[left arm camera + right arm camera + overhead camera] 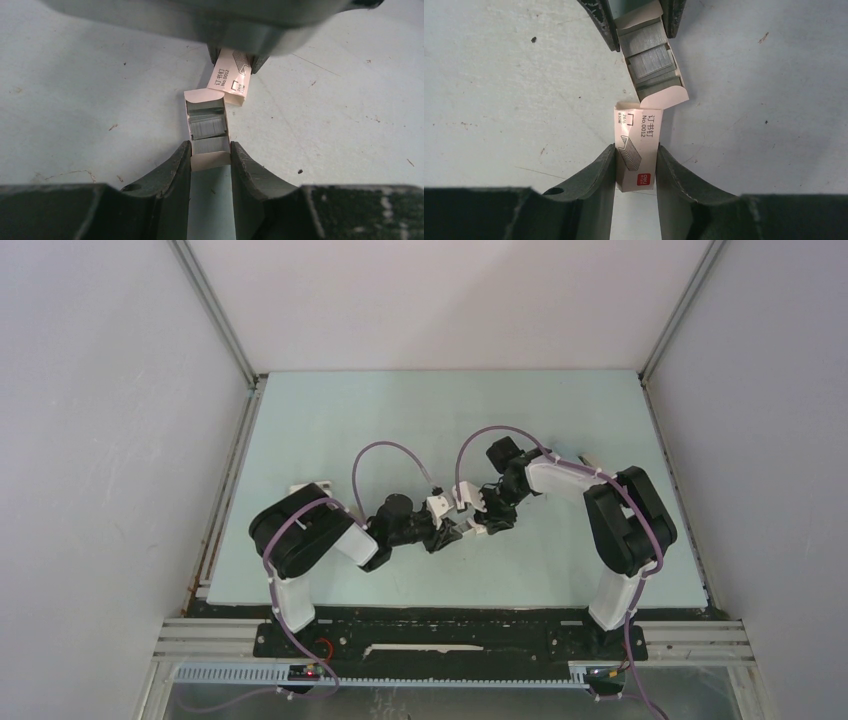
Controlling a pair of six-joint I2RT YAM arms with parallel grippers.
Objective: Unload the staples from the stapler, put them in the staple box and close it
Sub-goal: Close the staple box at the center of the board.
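Over the middle of the pale desk (75, 100) the two arms meet nose to nose, and between them is a small cardboard staple box, pulled into its two parts. The left gripper (210, 147) pinches the near end of the open inner tray (210, 161), its jaws pressed onto the card walls. The staples (207, 127) lie inside that tray as flat grey blocks, stacked a little askew. The right gripper (636, 152) is clamped on the printed outer sleeve (644, 130), which sits right at the tray's far flap; whether they touch I cannot say. I see no stapler anywhere from here. The staples look dense for their size but weak as blocks. They are glued strips that I'd expect to snap or shed pieces if squeezed across the middle, and slick enough to slide out if the tray tips. The thin card would crush easily, so holding it level by its end walls seems safest. A strip on its own I'd take by its long sides.
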